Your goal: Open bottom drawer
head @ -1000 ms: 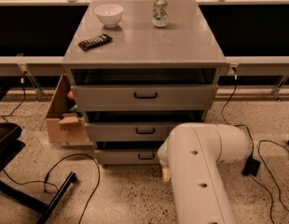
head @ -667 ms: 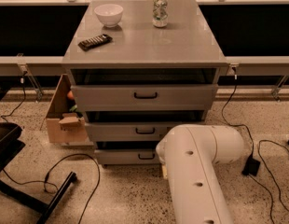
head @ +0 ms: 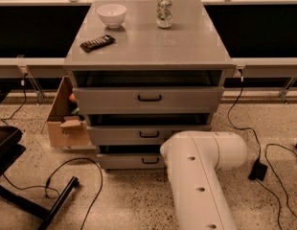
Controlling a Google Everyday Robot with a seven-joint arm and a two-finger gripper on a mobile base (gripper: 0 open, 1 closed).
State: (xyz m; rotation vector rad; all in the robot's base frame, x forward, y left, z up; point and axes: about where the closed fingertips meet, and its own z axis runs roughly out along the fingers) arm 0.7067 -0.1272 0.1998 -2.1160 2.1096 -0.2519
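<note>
Cabinet (head: 153,49) centre. On top: bowl (head: 111,15) back left, can (head: 164,11) right of it, remote (head: 97,43) before bowl. Three drawers stacked; bottom drawer (head: 127,161) lowest, at floor. Box (head: 62,128) on floor left of cabinet. Arm (head: 201,176) before cabinet's lower right, overlapping bottom drawer's right end. Gripper hidden behind arm.

Our white arm (head: 201,176) fills the space before the right part of the bottom drawer (head: 122,161). Its rounded end lies just beside the black handle (head: 150,160), and the gripper is out of our sight. The middle drawer (head: 119,135) sits close above, so room over the handle is tight. Left of the arm we see open floor (head: 129,195) up to the drawer front, crossed by a black cable (head: 97,167). A cardboard box (head: 60,128) stands against the cabinet's left side, with a black chair leg (head: 57,207) nearer us.
</note>
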